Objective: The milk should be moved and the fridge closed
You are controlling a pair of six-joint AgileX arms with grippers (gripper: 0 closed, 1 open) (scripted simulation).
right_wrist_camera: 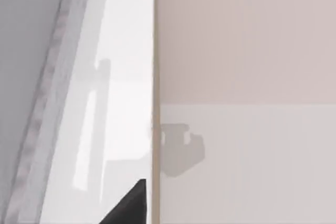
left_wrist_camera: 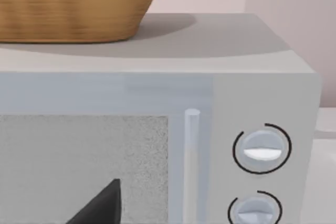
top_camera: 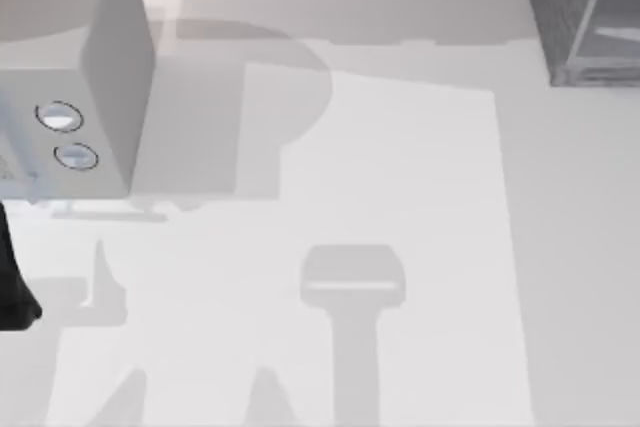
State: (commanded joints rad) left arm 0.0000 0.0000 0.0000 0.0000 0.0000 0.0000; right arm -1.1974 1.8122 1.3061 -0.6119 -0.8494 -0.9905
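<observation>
The fridge is seen at the counter's far right corner, upright, its pale door panel swung open. A pale grey box with two dials stands at the left edge, a wicker basket on top. The left end effector is at the left edge; its state cannot be told.

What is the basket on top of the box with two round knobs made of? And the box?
The basket looks like woven wicker, golden brown with fine ribbed strands. The box with two dials looks like smooth painted metal or plastic, pale grey and matte; its door window looks speckled.
</observation>
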